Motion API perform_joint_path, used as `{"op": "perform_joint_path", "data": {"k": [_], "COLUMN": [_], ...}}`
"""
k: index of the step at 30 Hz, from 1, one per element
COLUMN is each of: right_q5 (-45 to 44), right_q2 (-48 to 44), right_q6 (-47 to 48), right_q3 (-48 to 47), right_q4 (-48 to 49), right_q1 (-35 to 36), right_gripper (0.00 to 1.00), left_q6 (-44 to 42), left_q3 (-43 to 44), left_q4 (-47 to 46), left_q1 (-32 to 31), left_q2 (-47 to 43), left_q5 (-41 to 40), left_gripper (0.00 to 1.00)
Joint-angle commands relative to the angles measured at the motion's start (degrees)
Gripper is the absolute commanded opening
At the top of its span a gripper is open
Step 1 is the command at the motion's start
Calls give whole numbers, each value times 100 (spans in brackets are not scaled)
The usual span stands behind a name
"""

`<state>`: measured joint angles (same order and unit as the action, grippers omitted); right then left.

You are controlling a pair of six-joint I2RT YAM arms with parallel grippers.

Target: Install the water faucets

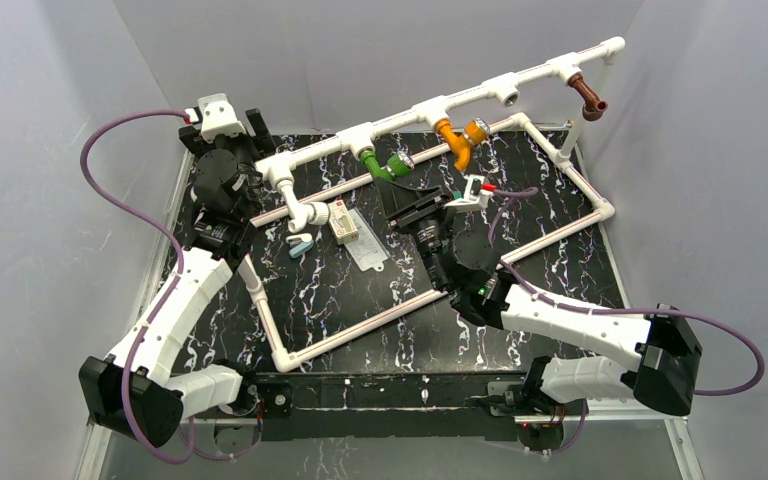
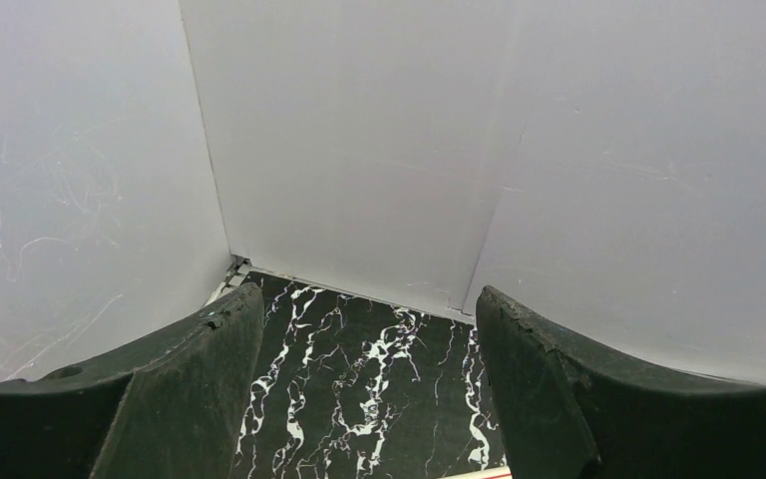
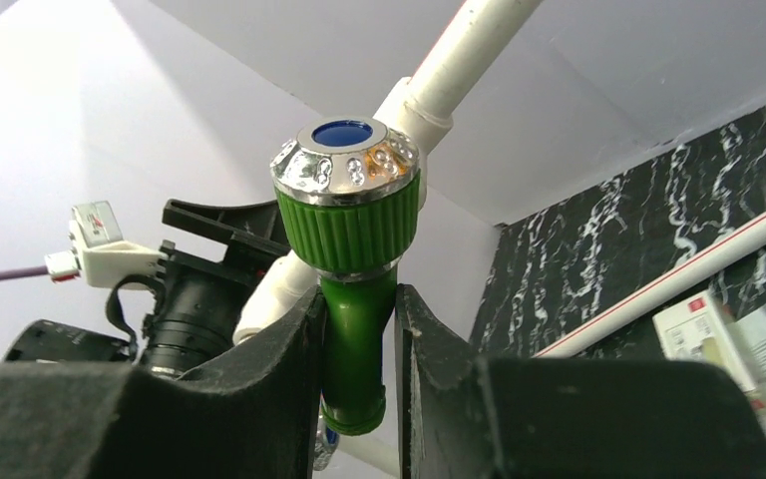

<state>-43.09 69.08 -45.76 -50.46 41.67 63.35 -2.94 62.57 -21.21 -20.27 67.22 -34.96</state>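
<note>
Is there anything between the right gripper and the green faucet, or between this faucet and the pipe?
Nothing visible. The jaws of the right gripper are shut on the green faucet, which sits at a socket of the white pipe.

White pipe frame (image 1: 535, 76), small box (image 1: 343, 222), teal piece (image 1: 300, 246)

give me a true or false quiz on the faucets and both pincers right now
1. The right pincer is closed on the green faucet, at its spout. True.
2. The left pincer holds a faucet. False: it is open and empty, facing the walls.
3. The brown faucet is off the white pipe. False: it hangs from a tee near the pipe's right end.
4. The tee socket between the orange faucet and the brown one is empty. True.
</note>
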Motion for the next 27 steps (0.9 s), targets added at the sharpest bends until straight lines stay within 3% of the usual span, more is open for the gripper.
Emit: {"op": "perform_joint_path", "data": {"k": [1,13,27], "right_q5": [302,233,274], "right_q2": [143,83,-95], "right_q6": [-1385,-3862,-5084], "right_q3": [-346,-634,-547], "right_q4": [-300,-1596,-2062], "right_q1": [-77,-83,-114], "right_gripper": [1,1,1], "left_q6": [24,22,6], "left_q3": [-755,-772,-796], "left_q4": [1927,1907,1897], "left_q1": [-82,-82,-82], "left_q2": [206,212,200], "left_q5": [49,59,53], "left_gripper": [75,75,75]}}
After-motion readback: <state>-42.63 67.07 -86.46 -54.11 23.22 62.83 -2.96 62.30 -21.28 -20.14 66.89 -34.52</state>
